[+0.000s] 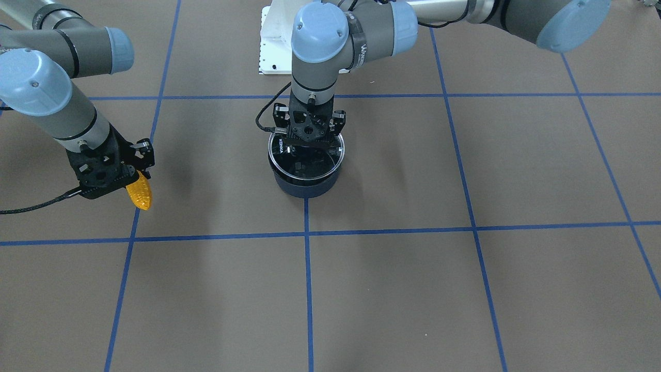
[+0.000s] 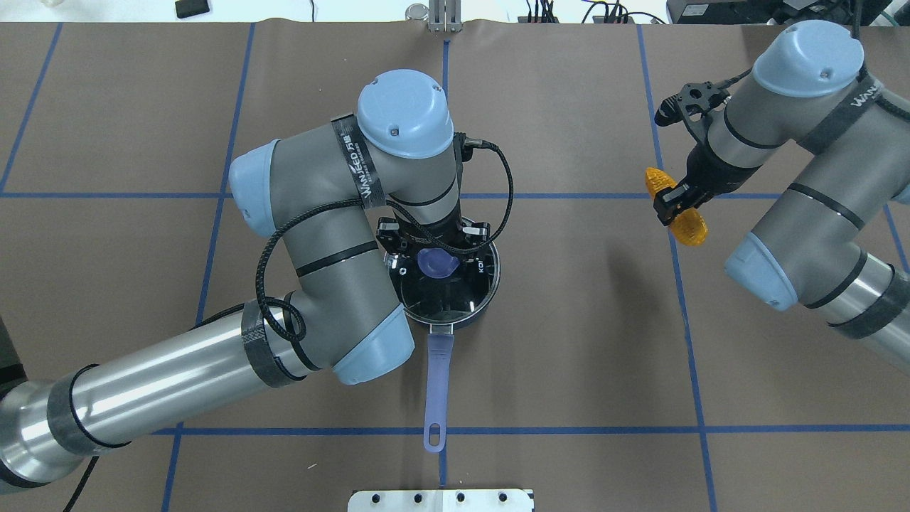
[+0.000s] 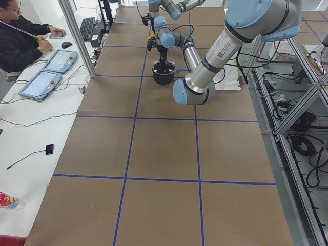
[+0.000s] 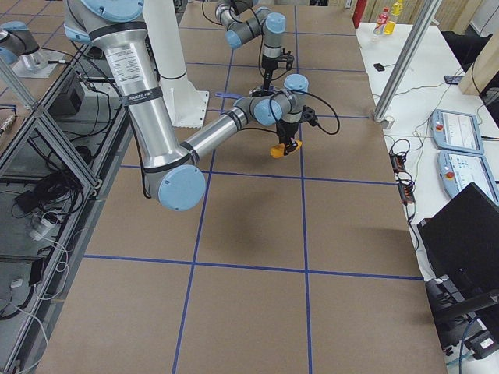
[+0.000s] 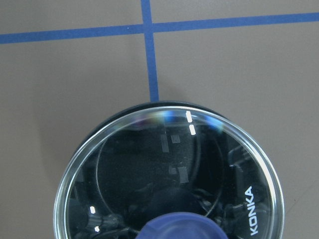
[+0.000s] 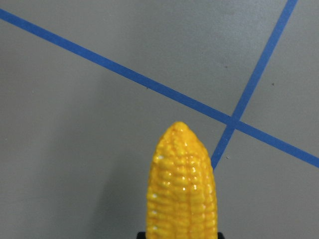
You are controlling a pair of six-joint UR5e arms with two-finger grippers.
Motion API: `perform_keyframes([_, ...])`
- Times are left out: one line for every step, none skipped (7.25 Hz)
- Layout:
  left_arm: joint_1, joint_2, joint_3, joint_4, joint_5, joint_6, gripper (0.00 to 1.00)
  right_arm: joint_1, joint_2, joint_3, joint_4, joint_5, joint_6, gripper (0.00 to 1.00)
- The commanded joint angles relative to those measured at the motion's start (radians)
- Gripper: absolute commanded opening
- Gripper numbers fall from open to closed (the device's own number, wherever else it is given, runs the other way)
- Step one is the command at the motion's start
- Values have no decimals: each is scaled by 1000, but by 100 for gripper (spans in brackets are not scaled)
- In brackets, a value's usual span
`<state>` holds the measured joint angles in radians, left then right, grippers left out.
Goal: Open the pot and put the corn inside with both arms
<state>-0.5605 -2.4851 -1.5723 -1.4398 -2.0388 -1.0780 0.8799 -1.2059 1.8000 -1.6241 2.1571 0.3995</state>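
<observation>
The dark navy pot (image 1: 304, 187) stands at the table's middle with its glass lid (image 2: 444, 299) on it and its purple-blue handle (image 2: 437, 384) pointing toward the robot. My left gripper (image 2: 436, 257) is straight above the lid, with its fingers close on either side of the purple-blue knob (image 5: 182, 226). The lid fills much of the lower half of the left wrist view (image 5: 149, 169). My right gripper (image 2: 675, 203) is shut on the orange-yellow corn (image 2: 688, 226) and holds it above the table, well to the pot's right. The corn's tapered tip sticks out in the right wrist view (image 6: 182, 189).
Blue tape lines (image 1: 307, 232) mark a grid on the brown table. The robot's white base plate (image 2: 441, 500) lies at the near edge. An operator (image 3: 20, 41) sits at a side desk with control tablets (image 3: 41, 84).
</observation>
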Motion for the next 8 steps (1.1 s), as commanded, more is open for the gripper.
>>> perform_keyframes([-35,6,-15,1,2,32,55,-24,42,12,0,3,10,41])
perform_keyframes([-59,9,-21,7,2,61,55,-41,75,12,-2,12,15,41])
perform_keyframes([-82,46,-55,9,-1,97,54,-74,119,10,0,15,83,41])
perform_keyframes([-111,108,-110,10,-4,154,53,-113,168,10,1,14,155,41])
perform_keyframes([-140,158,-147,10,-6,199,53,-143,213,9,1,10,198,41])
perform_keyframes([-160,190,-167,12,-6,229,53,-171,248,1,3,3,226,41])
perform_keyframes([-171,218,-187,10,-6,249,53,-194,290,-26,3,1,226,41])
perform_keyframes([-183,239,-202,12,-6,283,53,-226,345,-75,4,-14,226,41])
